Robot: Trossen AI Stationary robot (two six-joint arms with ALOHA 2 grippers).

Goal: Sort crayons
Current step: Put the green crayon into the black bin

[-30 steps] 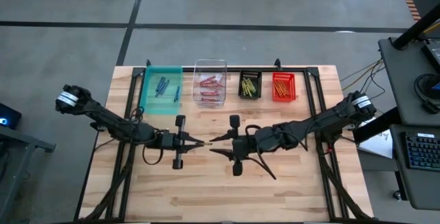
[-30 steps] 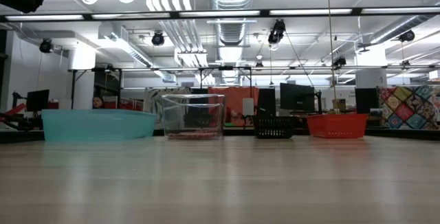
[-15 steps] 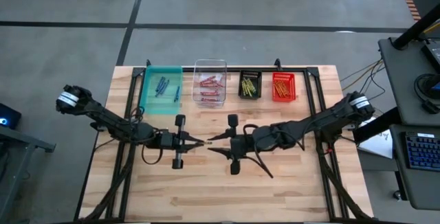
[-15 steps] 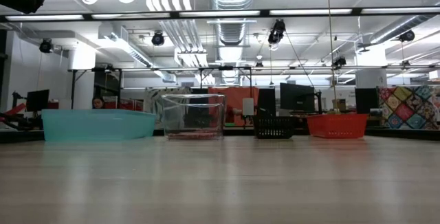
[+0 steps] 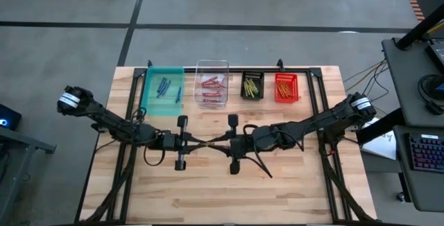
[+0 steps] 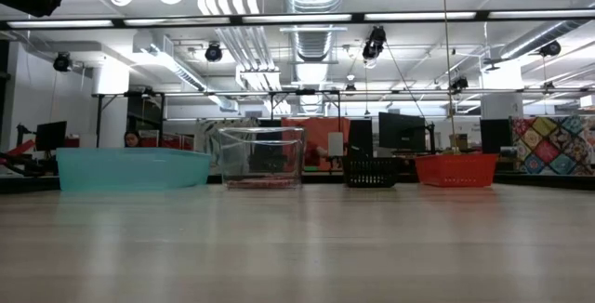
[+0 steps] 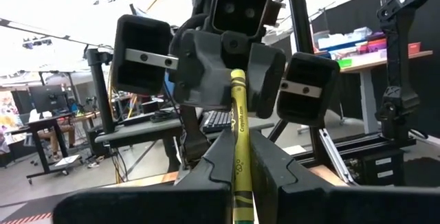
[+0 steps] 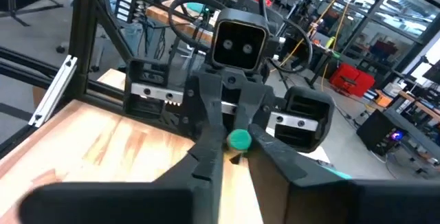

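A yellow-green crayon (image 7: pixel 238 107) is held above the middle of the table by my left gripper (image 5: pixel 200 143), which is shut on it. The crayon's free end (image 8: pixel 238 139) points toward the table's right. My right gripper (image 5: pixel 214 143) faces the left one head-on, open, with its fingers close on either side of that free end; I cannot tell whether they touch it. Other crayons lie in four bins at the far edge: blue in the teal bin (image 5: pixel 163 87), red/pink in the clear bin (image 5: pixel 211 87), yellow in the black bin (image 5: pixel 252 86), orange in the red bin (image 5: pixel 286 87). My left gripper pinches the crayon's wrapped shaft (image 7: pixel 240 157) between its two fingers. The fingers come level from the table's left and lie along the crayon. The crayon sticks out past the fingertips toward the right gripper, level and lifted clear of the table.
The four bins show in a row along the far edge in the low view, the teal one (image 6: pixel 130 168) leftmost and the red one (image 6: pixel 456 169) rightmost. Bare wooden tabletop (image 5: pixel 222 191) lies near the front edge. Both arms stretch across the table's middle.
My right gripper has moved toward the table's left, closing the gap to my left gripper, until its fingers reach the crayon's free end. My left gripper has kept the crayon in place.
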